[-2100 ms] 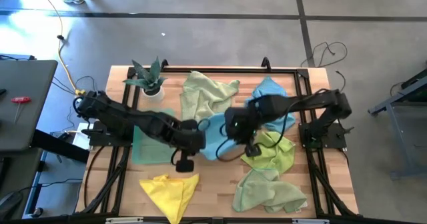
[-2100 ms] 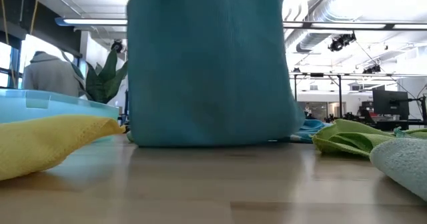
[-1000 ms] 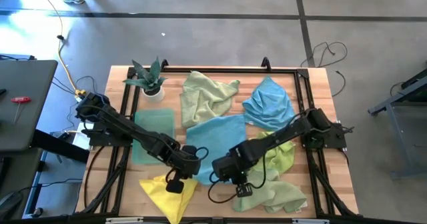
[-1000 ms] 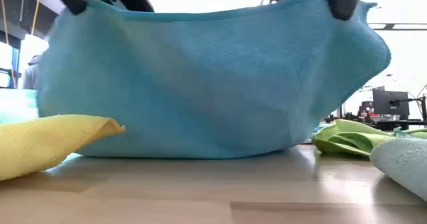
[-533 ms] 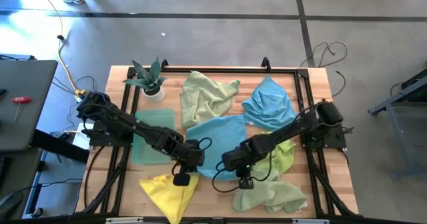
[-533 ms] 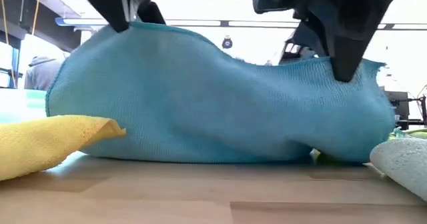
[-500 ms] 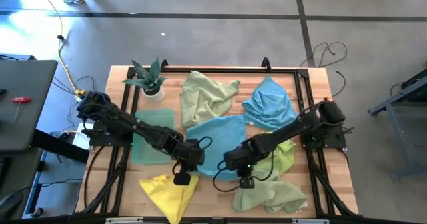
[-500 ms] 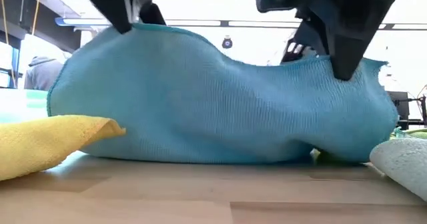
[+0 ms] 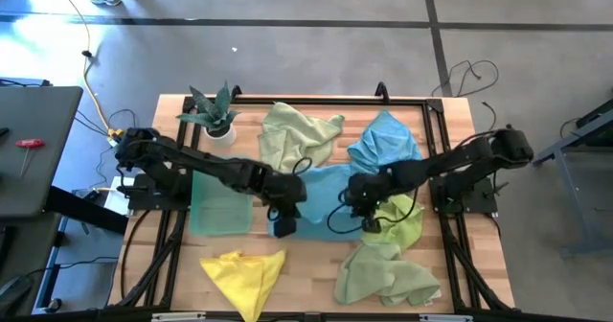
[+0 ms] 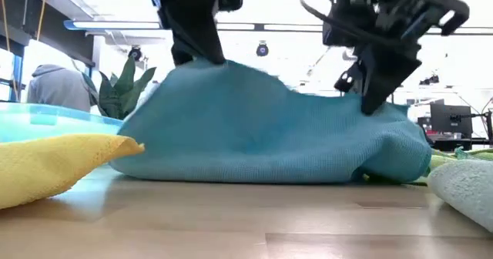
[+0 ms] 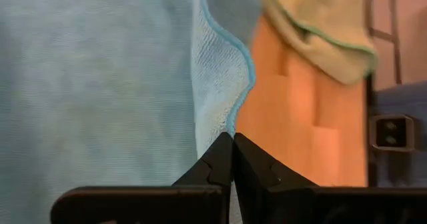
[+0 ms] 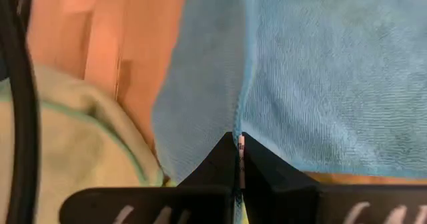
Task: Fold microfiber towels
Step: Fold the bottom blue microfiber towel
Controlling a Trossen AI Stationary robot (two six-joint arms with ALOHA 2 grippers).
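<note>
both arms on the sky blue towel, mid-table
left gripper pinched tight on its left corner, right gripper clamped on the right corner; cloth sags between them, yellow towel lies nearer the front edge.

The towel lies mid-table, the left gripper and right gripper pinching its two near corners, the plant far left.
</note>
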